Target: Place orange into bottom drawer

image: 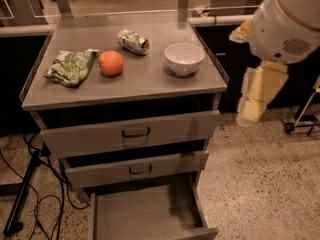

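Orange (110, 63): on cabinet top (150, 84), between green-and-white snack bag (70, 67) and white bowl (184, 58), just beside bag; crumpled can (133, 41) behind.
Bottom drawer (142, 214): pulled out, grey floor bare.
Two upper drawers (131, 134): slightly ajar.
Gripper (251, 109): right of cabinet, above floor, well apart from orange; grip state cannot tell.

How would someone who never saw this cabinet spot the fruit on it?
On the grey cabinet top, left of centre, the orange lies between the snack bag and the white bowl. It is the only round, bright-orange thing there; the gripper hangs beside the cabinet's right edge.
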Controlling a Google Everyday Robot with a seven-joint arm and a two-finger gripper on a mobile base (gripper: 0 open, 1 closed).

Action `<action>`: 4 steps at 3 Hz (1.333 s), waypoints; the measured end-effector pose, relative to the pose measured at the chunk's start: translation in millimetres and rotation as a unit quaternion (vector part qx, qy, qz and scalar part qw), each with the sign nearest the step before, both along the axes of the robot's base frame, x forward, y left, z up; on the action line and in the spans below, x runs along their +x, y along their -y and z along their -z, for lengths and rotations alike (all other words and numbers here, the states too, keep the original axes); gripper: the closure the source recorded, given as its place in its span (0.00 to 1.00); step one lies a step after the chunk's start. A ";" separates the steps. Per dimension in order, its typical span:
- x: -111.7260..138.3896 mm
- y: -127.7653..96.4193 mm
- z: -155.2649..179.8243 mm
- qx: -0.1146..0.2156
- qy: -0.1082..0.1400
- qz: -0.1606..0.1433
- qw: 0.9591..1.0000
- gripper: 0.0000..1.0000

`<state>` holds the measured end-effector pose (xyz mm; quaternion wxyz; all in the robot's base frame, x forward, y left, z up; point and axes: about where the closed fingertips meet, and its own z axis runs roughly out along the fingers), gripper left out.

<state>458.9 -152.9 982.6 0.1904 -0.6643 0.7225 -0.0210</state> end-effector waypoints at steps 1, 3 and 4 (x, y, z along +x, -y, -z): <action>10.3 -36.3 -2.9 0.009 0.008 -0.037 0.999 0.00; 35.6 -71.8 10.6 -0.013 0.035 -0.044 0.998 0.00; 56.9 -90.8 21.6 -0.032 0.048 -0.055 0.997 0.00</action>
